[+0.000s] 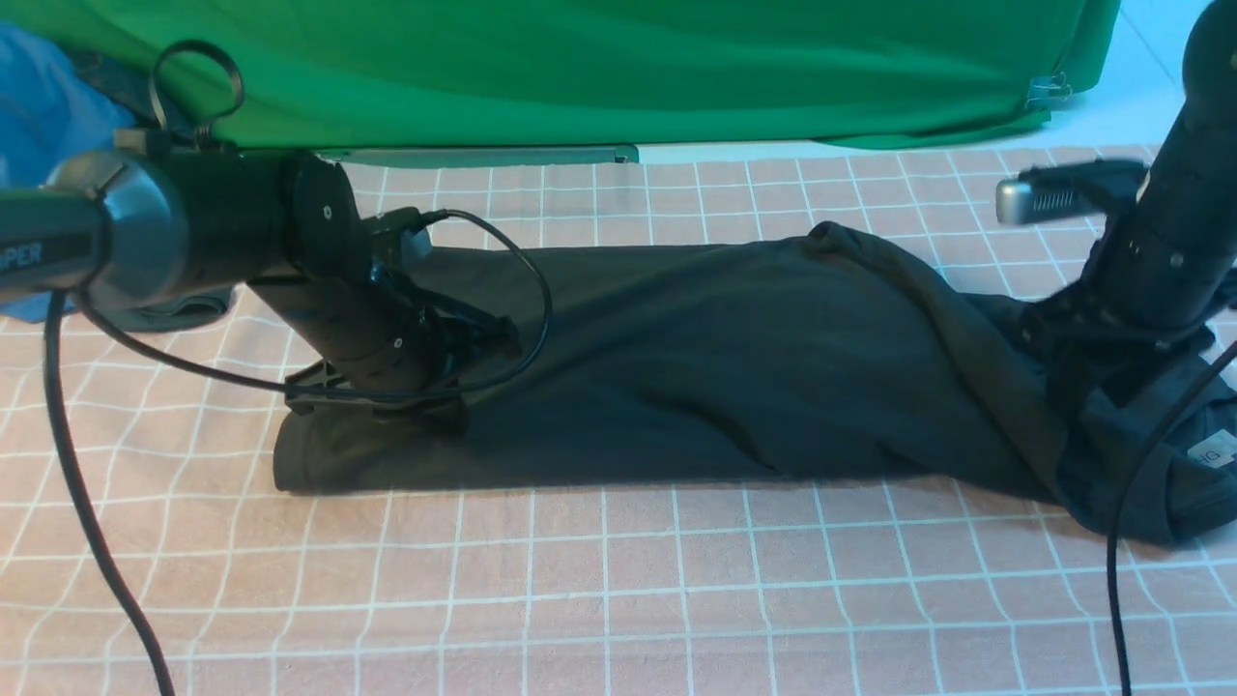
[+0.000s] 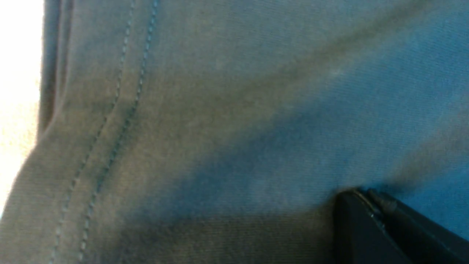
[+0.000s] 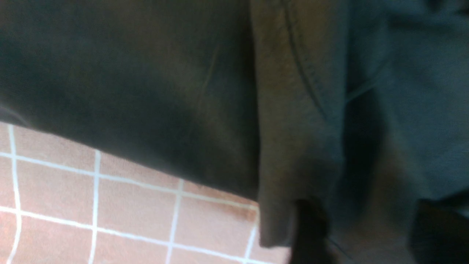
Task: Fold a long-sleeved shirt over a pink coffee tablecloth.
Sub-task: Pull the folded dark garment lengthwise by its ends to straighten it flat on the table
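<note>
At centre left, the left gripper (image 2: pixel 362 198), pressed together, pinches the stitched end of the long-sleeved shirt (image 1: pixel 696 367), a soft black knit band lying mid-frame across the white-gridded pink coffee tablecloth (image 1: pixel 618 580). At right, the right gripper (image 3: pixel 372 229) stands spread over rumpled shirt cloth.
</note>
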